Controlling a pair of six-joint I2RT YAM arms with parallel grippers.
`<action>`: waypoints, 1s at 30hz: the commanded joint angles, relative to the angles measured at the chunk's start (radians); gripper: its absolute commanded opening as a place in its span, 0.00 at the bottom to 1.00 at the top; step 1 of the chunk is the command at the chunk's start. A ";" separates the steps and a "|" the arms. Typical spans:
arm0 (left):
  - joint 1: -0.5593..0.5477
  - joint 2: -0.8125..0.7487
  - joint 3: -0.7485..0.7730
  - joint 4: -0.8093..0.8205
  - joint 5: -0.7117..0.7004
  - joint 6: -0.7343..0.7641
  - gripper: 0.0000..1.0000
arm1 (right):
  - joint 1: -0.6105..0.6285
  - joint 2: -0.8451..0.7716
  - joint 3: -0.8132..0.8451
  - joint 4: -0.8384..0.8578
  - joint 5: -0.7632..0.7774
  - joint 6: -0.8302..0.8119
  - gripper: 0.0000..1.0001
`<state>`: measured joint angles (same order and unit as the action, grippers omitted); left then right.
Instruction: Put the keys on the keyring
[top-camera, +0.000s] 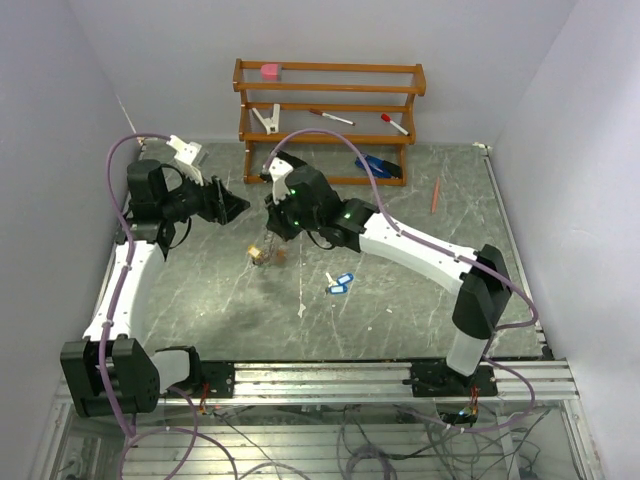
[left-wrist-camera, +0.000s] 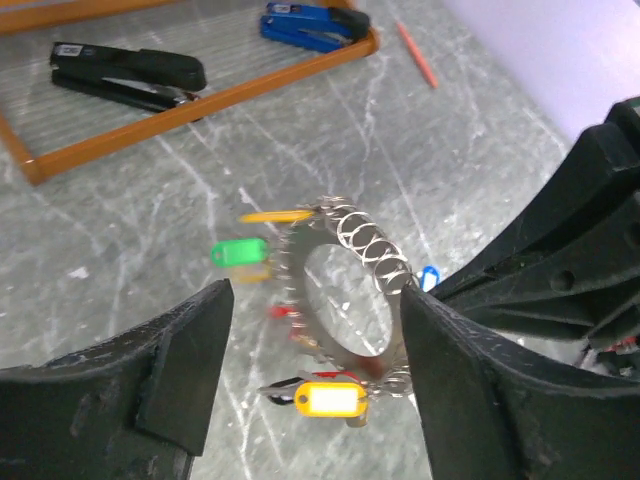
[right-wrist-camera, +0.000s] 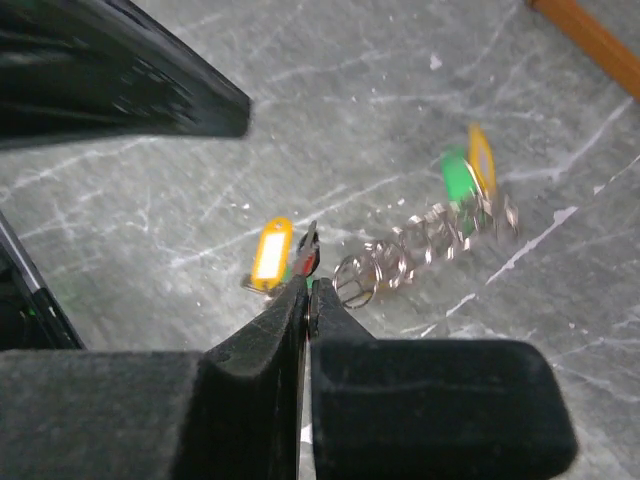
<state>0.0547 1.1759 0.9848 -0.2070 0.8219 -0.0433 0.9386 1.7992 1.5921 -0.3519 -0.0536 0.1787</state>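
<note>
Silvery-grey and toothed at the rim, the keyring (left-wrist-camera: 308, 240) is held in the air over the middle of the table. A row of small split rings (left-wrist-camera: 370, 245) is strung along its rim from 12 to 3 o'clock in the left wrist view. Keys hang from it by their tags: a yellow tag (left-wrist-camera: 330, 400) at 6 o'clock, a red tag (left-wrist-camera: 283, 312) at 9, and a green tag (left-wrist-camera: 240, 252) and an orange tag (left-wrist-camera: 275, 215) out at 10 to 11.

The right gripper (right-wrist-camera: 307, 292) has its fingers pressed together on the ring's rim at 3 o'clock, with thin metal showing between the pads. The left gripper (top-camera: 240, 207) faces the ring from 9 o'clock in the top view. Its fingers are spread wide, one to each side of the ring. Whether the far finger touches the rim I cannot tell.

Blue-tagged keys (top-camera: 340, 285) lie loose on the grey marbled table (top-camera: 420, 320), at 4 o'clock from the ring and apart from it. At 12 o'clock stands a wooden rack (top-camera: 330, 100), with a blue stapler (left-wrist-camera: 310, 22) and a black stapler (left-wrist-camera: 125, 72) inside its bottom frame. A red pencil (top-camera: 436, 195) lies on the table at 2 o'clock.
</note>
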 joint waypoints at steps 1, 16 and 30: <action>0.006 0.009 -0.036 0.204 0.125 -0.189 0.85 | 0.040 -0.032 -0.003 0.068 0.063 0.006 0.00; -0.052 -0.092 0.051 -0.103 0.017 0.003 0.99 | 0.111 -0.046 0.061 0.055 0.289 0.001 0.00; -0.044 -0.145 -0.051 0.077 0.273 -0.042 1.00 | 0.111 -0.053 0.197 -0.059 0.309 0.043 0.00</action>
<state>0.0093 0.9916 0.9287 -0.1524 0.9390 -0.0990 1.0481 1.7821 1.7142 -0.4107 0.2367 0.1997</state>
